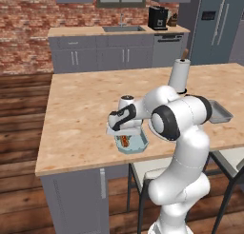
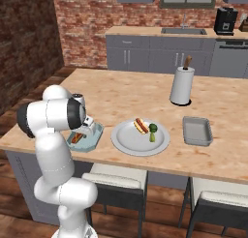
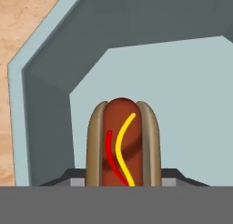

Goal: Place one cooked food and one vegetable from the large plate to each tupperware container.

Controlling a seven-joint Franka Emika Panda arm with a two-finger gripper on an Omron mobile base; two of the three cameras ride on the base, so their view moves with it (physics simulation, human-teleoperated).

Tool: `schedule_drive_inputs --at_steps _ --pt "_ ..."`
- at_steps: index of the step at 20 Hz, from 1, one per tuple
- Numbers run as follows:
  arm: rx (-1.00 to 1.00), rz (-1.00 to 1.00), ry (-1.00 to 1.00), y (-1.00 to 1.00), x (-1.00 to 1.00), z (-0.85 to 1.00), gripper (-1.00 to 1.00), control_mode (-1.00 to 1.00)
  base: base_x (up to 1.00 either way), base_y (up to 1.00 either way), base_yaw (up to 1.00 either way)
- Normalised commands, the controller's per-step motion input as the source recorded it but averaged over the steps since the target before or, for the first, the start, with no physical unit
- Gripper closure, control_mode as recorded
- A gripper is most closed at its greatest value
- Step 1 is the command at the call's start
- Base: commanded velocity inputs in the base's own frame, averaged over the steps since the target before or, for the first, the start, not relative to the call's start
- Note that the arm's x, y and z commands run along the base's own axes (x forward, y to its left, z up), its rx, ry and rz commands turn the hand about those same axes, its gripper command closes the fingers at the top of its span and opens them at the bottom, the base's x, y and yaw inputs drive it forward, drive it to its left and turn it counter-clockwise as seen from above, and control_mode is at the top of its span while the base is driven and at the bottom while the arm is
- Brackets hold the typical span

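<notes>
Hot dog down in the blue tray

Seemingly around the hot dog [image 3: 120,143], though its fingertips were hidden, the gripper [image 1: 125,133] hung low inside the light blue tupperware container [image 3: 50,104] near the worktop's front edge. Soft, light bun: best pinched across its sides. Right base view added the large plate [image 2: 127,144] with broccoli [image 2: 153,129].

Paper towel roll [image 2: 182,87] upright on the wooden island counter [image 2: 121,96], centre right. Coffee machine [image 2: 224,20] upper right, sink [image 2: 184,31] beside it.
</notes>
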Motion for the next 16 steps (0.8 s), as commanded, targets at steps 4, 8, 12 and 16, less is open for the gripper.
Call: schedule_drive_inputs --at_steps 4,8,12,16 --pt "0.00 0.00 0.01 0.00 0.00 0.00 -1.00 -1.00 0.00 0.00 0.00" --pt "0.00 0.00 0.00 -0.01 -0.01 0.14 -1.00 -1.00 0.00 0.00 0.00" --pt "0.00 0.00 -0.03 0.00 -0.13 0.65 -1.00 -1.00 0.00 0.00 0.00" --pt "-0.01 -0.03 0.00 -0.08 -0.17 0.75 -1.00 -1.00 0.00 0.00 0.00"
